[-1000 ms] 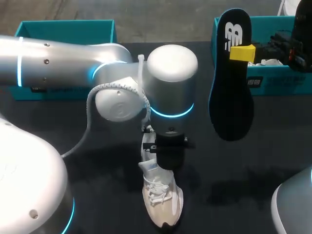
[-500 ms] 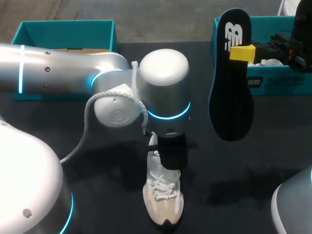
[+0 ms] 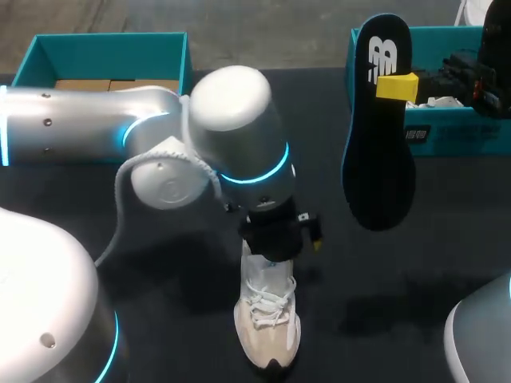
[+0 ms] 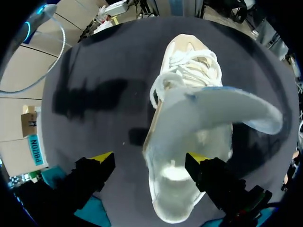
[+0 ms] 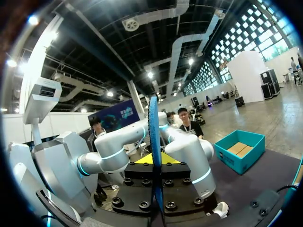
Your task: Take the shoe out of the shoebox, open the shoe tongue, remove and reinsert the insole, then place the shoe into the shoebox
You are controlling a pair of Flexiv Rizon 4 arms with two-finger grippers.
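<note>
The left arm (image 3: 160, 140) is covering the heel of the shoe (image 3: 267, 327); the insole (image 3: 382, 144) is hiding part of the shoebox (image 3: 451, 132) at the tabletop's far right corner.

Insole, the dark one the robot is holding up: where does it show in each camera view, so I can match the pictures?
Head view: the insole hangs upright at the right, clamped in the right gripper.
Left wrist view: not in it.
Right wrist view: the insole stands edge-on between that gripper's fingers.
Shared landmark: the teal shoebox with cardboard inside, at the head view's far left and also in the right wrist view.
</note>
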